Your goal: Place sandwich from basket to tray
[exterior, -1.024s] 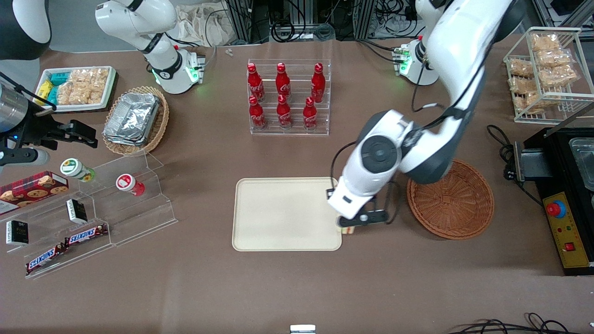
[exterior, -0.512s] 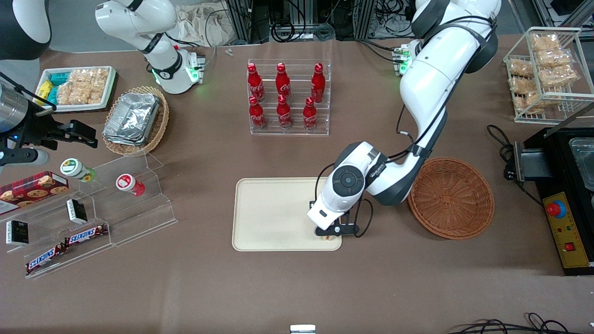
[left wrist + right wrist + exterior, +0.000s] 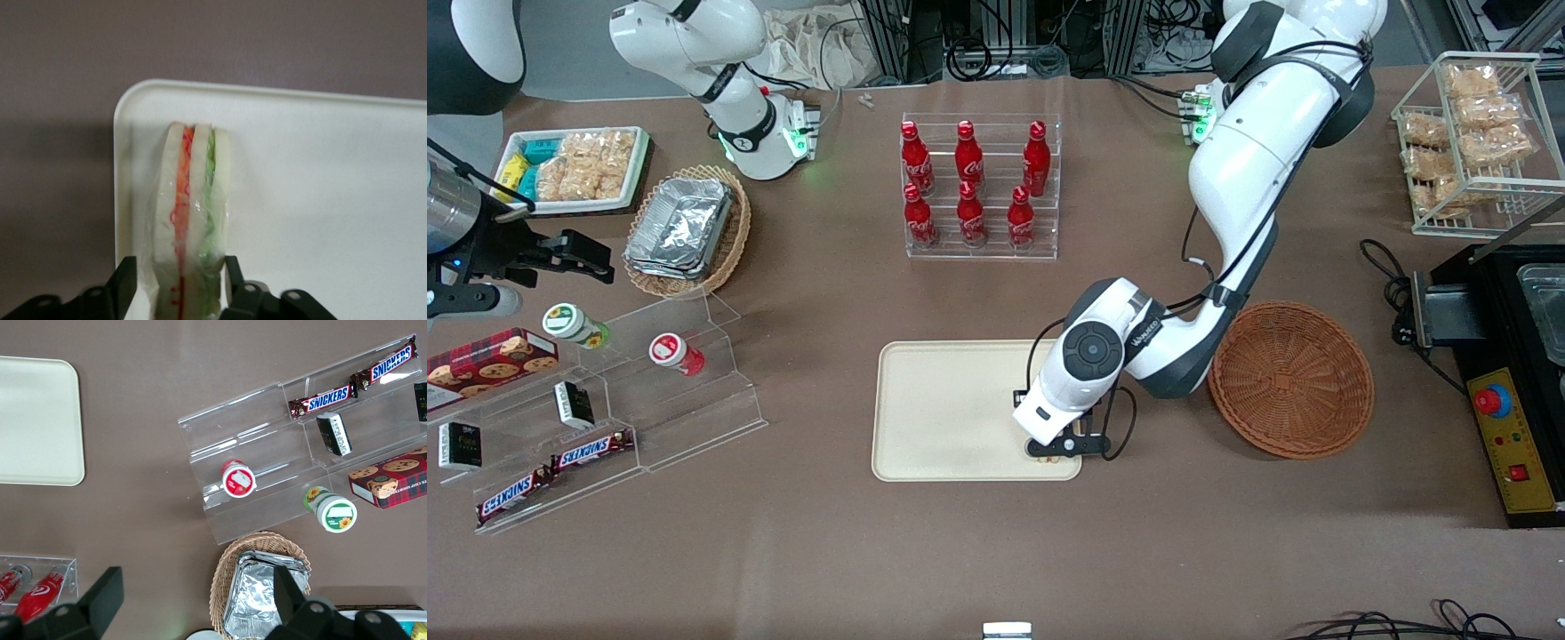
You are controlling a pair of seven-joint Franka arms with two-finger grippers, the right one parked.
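The sandwich [image 3: 190, 213], white bread with red-orange and green filling in clear wrap, stands on edge just inside a corner of the cream-beige tray [image 3: 320, 200]. My left gripper [image 3: 179, 275] is opening around the sandwich, one finger at each side of the wrap. In the front view the gripper [image 3: 1054, 452] is low over the tray [image 3: 951, 409], at the corner nearest the camera on the basket's side, and hides most of the sandwich [image 3: 1055, 460]. The round reddish-brown wicker basket [image 3: 1289, 380] beside the tray holds nothing. The tray's corner also shows in the right wrist view [image 3: 33, 420].
A clear rack of red cola bottles [image 3: 980, 187] stands farther from the camera than the tray. A clear stepped shelf with snacks [image 3: 649, 391], an oval basket of foil containers [image 3: 685, 229] and a white snack tray [image 3: 574, 169] lie toward the parked arm's end. A black machine [image 3: 1512, 373] flanks the basket.
My left gripper carried the sandwich from just past the tray's edge on the basket's side to over the tray's corner. It then dropped much lower.
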